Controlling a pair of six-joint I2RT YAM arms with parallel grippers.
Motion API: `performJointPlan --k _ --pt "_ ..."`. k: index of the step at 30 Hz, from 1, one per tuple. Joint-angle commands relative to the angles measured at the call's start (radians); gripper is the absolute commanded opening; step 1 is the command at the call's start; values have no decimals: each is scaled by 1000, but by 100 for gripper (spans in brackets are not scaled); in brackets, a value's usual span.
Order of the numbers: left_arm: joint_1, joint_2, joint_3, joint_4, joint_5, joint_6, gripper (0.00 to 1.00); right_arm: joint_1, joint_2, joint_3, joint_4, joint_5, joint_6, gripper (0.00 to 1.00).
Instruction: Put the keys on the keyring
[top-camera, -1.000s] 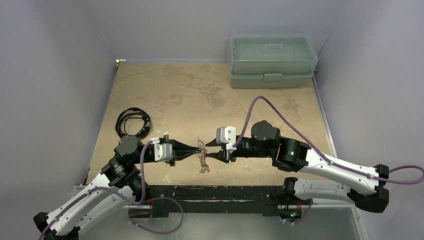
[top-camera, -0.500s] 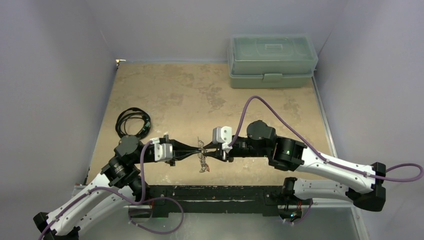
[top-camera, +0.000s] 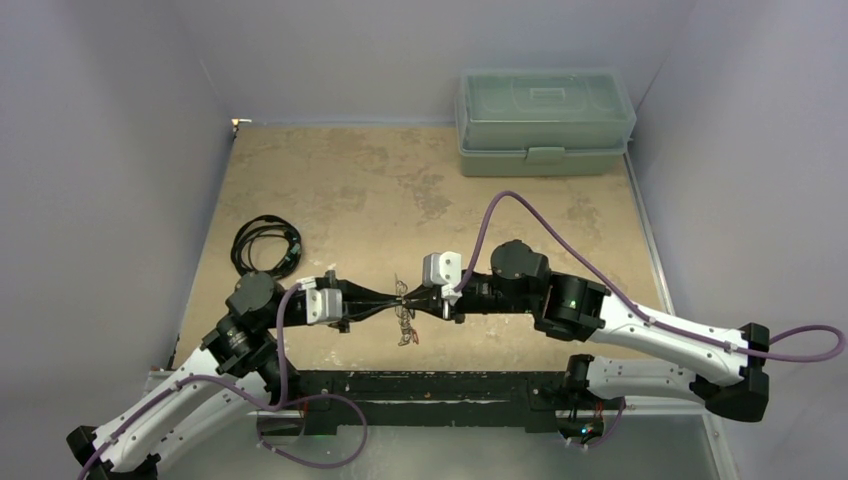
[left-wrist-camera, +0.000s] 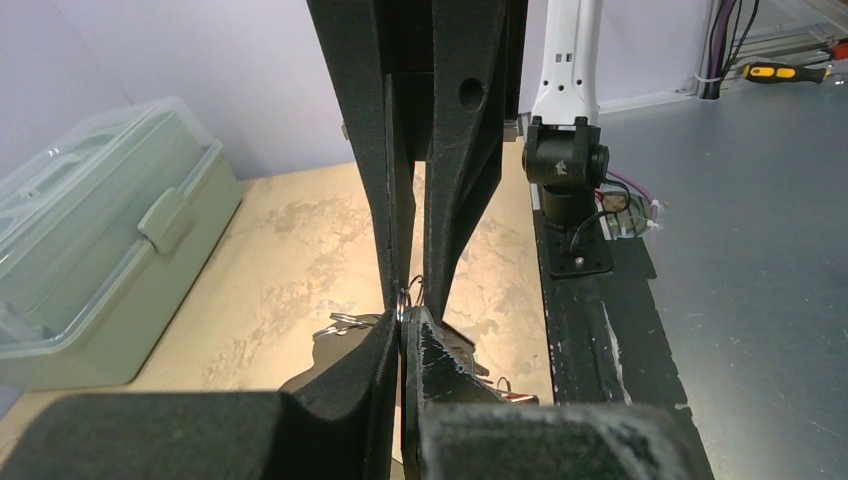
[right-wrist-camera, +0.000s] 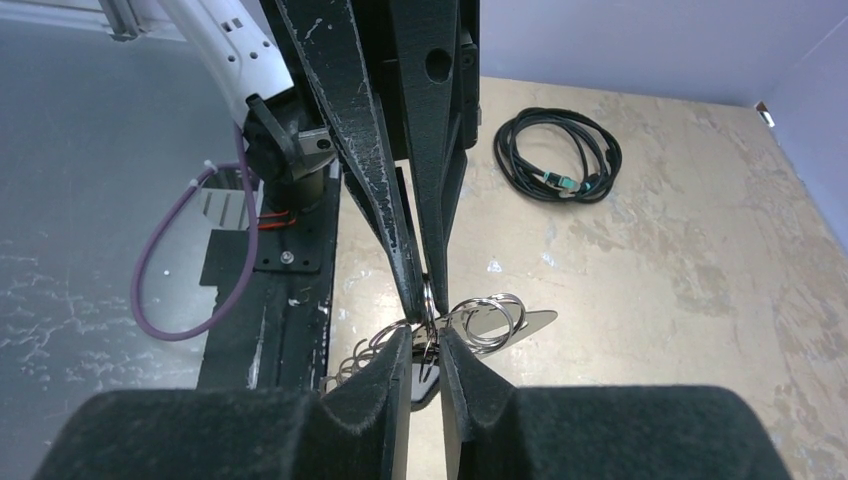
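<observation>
The keyring (top-camera: 404, 322), a silvery plate (right-wrist-camera: 528, 322) with several small split rings (right-wrist-camera: 487, 320), hangs between my two grippers well above the table. My left gripper (top-camera: 396, 297) is shut on one thin ring (left-wrist-camera: 411, 292), as its own view (left-wrist-camera: 403, 322) shows. My right gripper (top-camera: 409, 298) meets it tip to tip. Its fingers stand narrowly apart, astride the same ring cluster (right-wrist-camera: 426, 345). A speck of red, likely the red-headed key (left-wrist-camera: 517, 397), lies under the cluster. The other keys cannot be made out.
A black coiled cable (top-camera: 265, 245) lies on the table left of the arms. A green lidded plastic box (top-camera: 545, 120) stands at the back right. The black base rail (top-camera: 440, 385) runs along the near edge.
My right gripper has edged left at the left gripper's tips and its fingers have narrowed around the ring cluster. The left gripper has kept its hold in place.
</observation>
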Motion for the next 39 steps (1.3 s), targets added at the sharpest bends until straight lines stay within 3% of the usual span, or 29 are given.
performJointPlan --k 1,11,14,18,19,24,28,33,39 --pt "10 -12 -10 88 1 -26 0 2 9 4 46 -29 11 18" --pt "14 -9 -11 90 6 -29 0 2 14 6 49 -36 18 14" --pt "14 -6 -10 89 7 -30 0 2 12 7 53 -34 14 0" --pt "14 -5 -11 86 6 -29 0 2 -14 -7 78 -35 1 0" --pt "14 -2 -8 80 3 -25 1 2 -24 -9 81 -34 -4 0" --pt "14 2 6 58 -4 -13 33 2 -41 43 -11 -8 -8 0" --pt "14 -12 18 43 -22 -6 46 1 -25 90 -82 -38 -9 0" --pt "14 -33 56 -41 -29 45 53 1 51 201 -270 -27 -29 0" --pt "14 13 99 -140 -23 97 45 1 139 346 -448 14 -37 0"
